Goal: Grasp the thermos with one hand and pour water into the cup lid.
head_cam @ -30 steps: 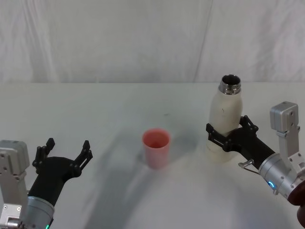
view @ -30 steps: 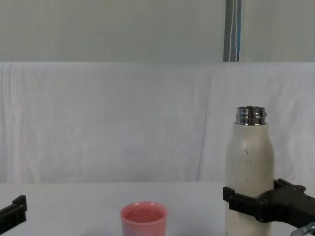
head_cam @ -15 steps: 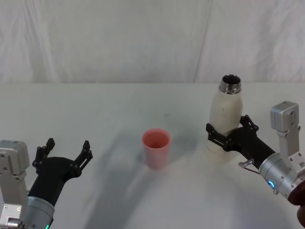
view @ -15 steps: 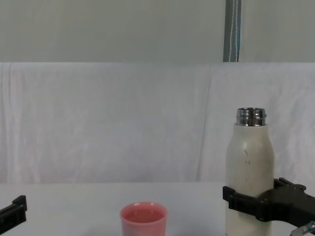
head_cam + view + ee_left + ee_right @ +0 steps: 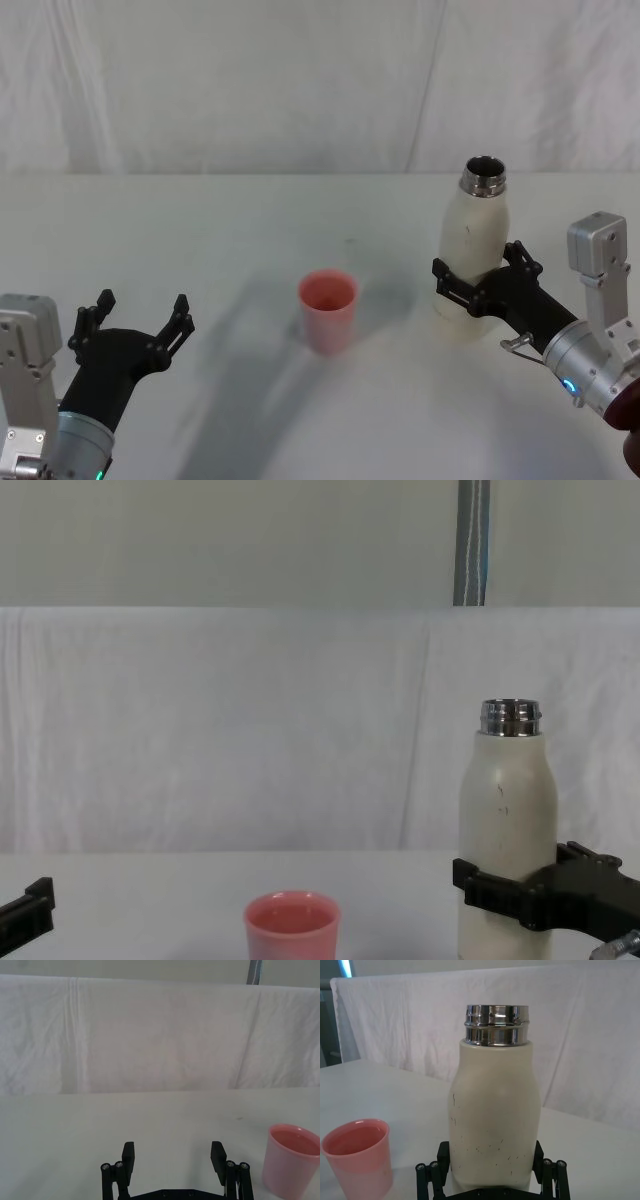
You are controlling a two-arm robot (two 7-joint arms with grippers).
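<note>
— Both steps look done: the right tool (image 5: 478, 290) is open round the lower body of the thermos (image 5: 474, 248), which stands upright on the worktop (image 5: 250, 220).

— And the pour?

— Looks done. The cup lid (image 5: 327, 310) stands well apart, on the side toward the left tool (image 5: 137, 322), which sits parked with fingers spread, holding nothing.

Soft, even light falls from above and washes the white table (image 5: 200, 230) and the backdrop cloth (image 5: 250, 730) pale; pictures stay sharp throughout. Grey, diffuse shadows stretch toward the near edge beside the cup lid (image 5: 327, 310) (darkest at its left). Small highlights gleam on the thermos (image 5: 494, 1110) steel neck
</note>
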